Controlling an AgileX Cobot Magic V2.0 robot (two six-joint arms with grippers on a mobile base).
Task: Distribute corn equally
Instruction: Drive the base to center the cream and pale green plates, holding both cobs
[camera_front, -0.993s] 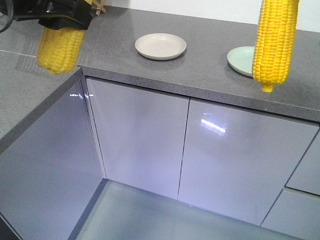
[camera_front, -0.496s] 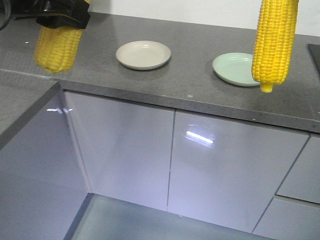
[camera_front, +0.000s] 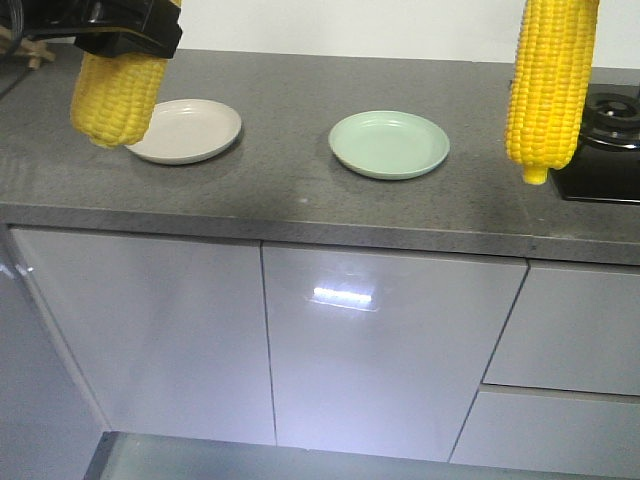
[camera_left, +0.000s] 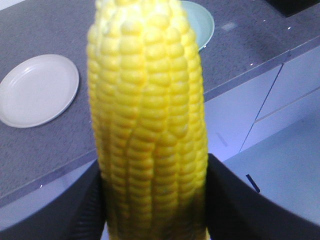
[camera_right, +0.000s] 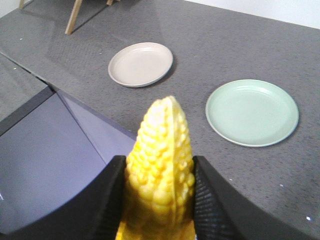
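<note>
Gripping left corn cob (camera_front: 117, 95) in left fingers (camera_left: 85, 205) nearer beige plate (camera_front: 195, 128), right corn cob (camera_front: 548, 90) in right fingers (camera_right: 107, 200) nearer green plate (camera_front: 390, 145), both hanging vertically.

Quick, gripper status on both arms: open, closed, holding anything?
Left gripper: closed, holding the left corn cob.
Right gripper: closed, holding the right corn cob.

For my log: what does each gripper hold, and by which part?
Left gripper clamps the left cob around its middle, right gripper the right cob, by its upper end.
</note>
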